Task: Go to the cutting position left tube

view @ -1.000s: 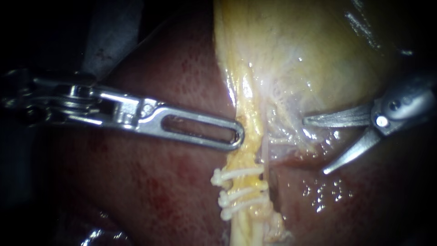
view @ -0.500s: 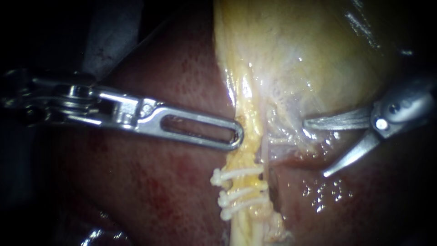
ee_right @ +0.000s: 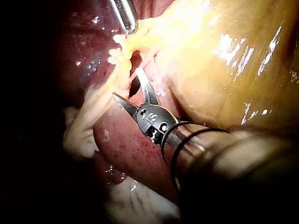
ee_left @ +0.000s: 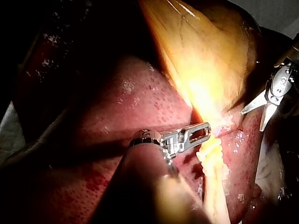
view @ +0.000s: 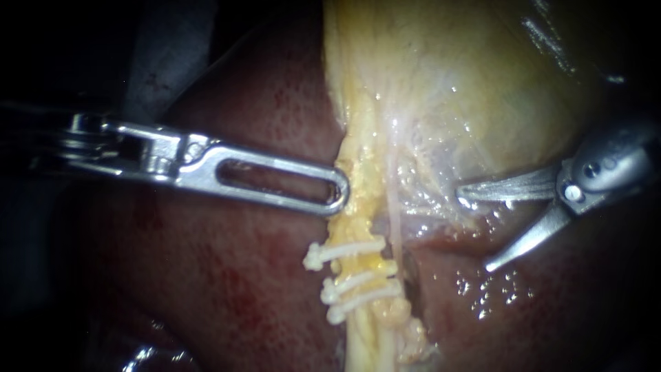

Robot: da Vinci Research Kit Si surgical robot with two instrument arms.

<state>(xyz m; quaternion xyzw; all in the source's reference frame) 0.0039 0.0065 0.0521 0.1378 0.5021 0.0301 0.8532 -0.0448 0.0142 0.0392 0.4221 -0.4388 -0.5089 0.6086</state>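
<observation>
On the bench, close over the liver, our left instrument has its slotted jaws pressed together on the edge of the left tube, just above the top clip. Our right instrument comes in from the far side with its two pointed blades spread wide. Its upper blade tip rests against the pale wet tissue under the gallbladder, and its lower blade hangs over the liver. Both tips are to the right of the tube and clear of it.

The tube runs as one yellow band from the gallbladder down across the liver. We count three white clips across it, one below the other and close together. One thin pale strand runs beside the band on its right.

From the left wrist, the left instrument meets the yellow band while the right instrument stands well apart beside the gallbladder. From the right wrist, the spread blades sit just short of the band, with the left instrument beyond it.

The liver is dark red, finely dotted and glistening wet, and the gallbladder is yellow and shiny. Around the tissue we see mostly darkness. In all there are two instruments, one clipped tube and three clips.
</observation>
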